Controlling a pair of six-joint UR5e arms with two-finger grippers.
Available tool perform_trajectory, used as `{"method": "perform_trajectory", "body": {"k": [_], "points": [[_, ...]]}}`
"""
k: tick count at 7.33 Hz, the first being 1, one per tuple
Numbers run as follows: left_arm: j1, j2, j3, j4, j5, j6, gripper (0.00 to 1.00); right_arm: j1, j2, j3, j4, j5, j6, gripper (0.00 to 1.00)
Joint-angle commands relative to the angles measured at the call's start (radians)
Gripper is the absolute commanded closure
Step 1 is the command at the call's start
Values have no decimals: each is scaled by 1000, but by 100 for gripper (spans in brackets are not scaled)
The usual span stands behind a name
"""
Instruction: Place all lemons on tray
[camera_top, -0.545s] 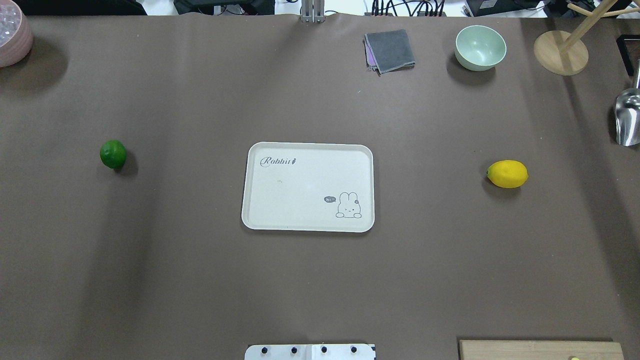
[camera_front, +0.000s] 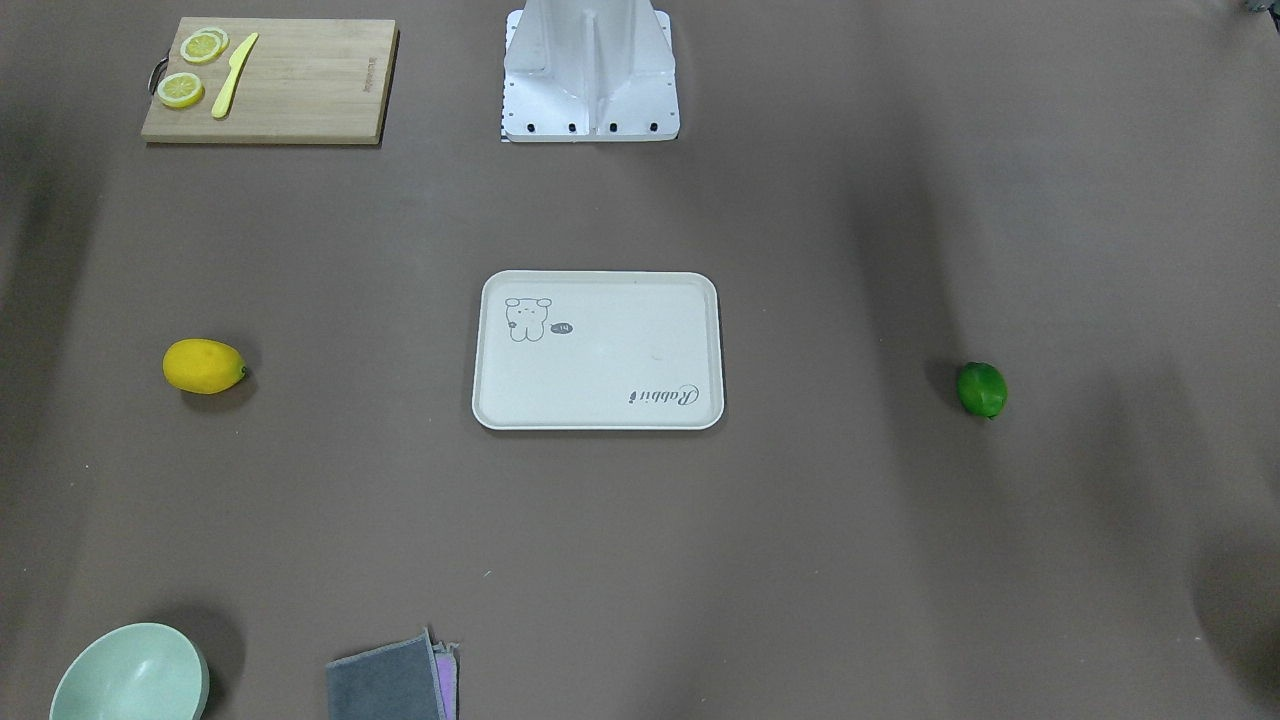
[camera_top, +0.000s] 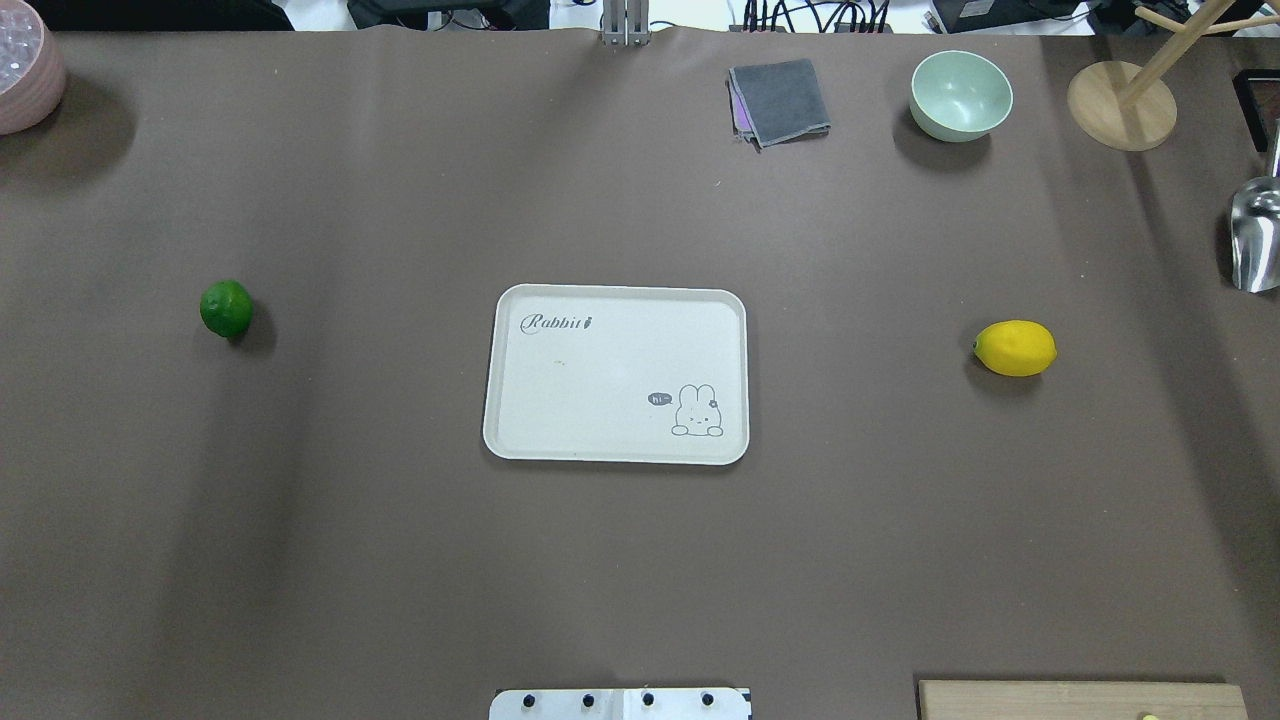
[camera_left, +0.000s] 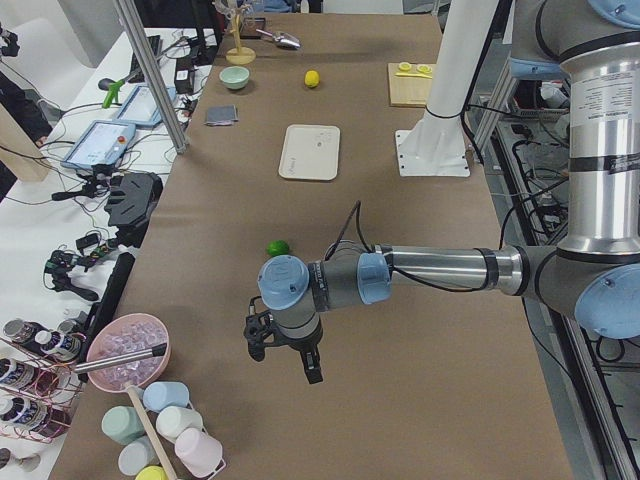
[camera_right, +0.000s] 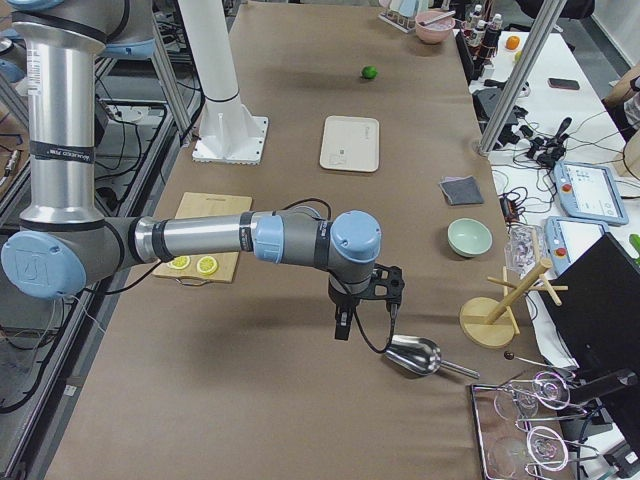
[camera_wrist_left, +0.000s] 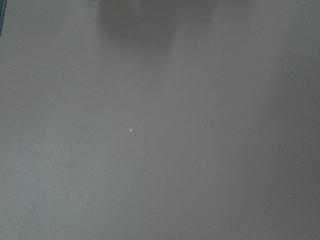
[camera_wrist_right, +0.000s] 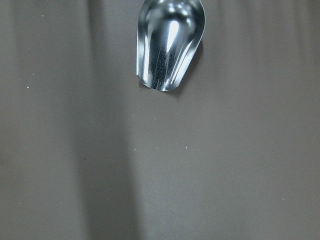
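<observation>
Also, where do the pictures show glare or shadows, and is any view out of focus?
Right wrist view: bright glare streaks on the metal scoop, whose edges look sharp. Left wrist view: only bare table cover, featureless, with a soft shadow at the top. Overhead view: even light; the green lemon and yellow lemon cast short soft shadows.

Tray (camera_top: 600, 360) matt cream; yellow lemon (camera_top: 1015, 348) glossy; scoop (camera_wrist_right: 170, 45) polished metal; cutting board (camera_front: 300, 90) wood.

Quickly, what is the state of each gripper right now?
Left gripper: wide open, holding nothing.
Right gripper: wide open, holding nothing.
</observation>
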Motion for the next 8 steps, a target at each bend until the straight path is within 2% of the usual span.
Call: {"method": "perform_trajectory", "body": {"k": [1, 2, 4, 6, 8], "points": [[52, -4, -12, -15, -6, -37, 2, -1, 0, 7, 0, 4, 1, 1], [60, -5, -21, -43, -8, -134, 3, -1, 3, 8, 1, 6, 1, 1], [128, -8, -34, -130, -85, -310, 3, -1, 3, 26, 1, 6, -1, 1], [300, -68, -32, -234, -84, -565, 3, -12, 3, 52, 1, 7, 1, 1], [421, -114, -23, -301, -72, -722, 3, -110, 17, 106, 1, 4, 1, 1]]}}
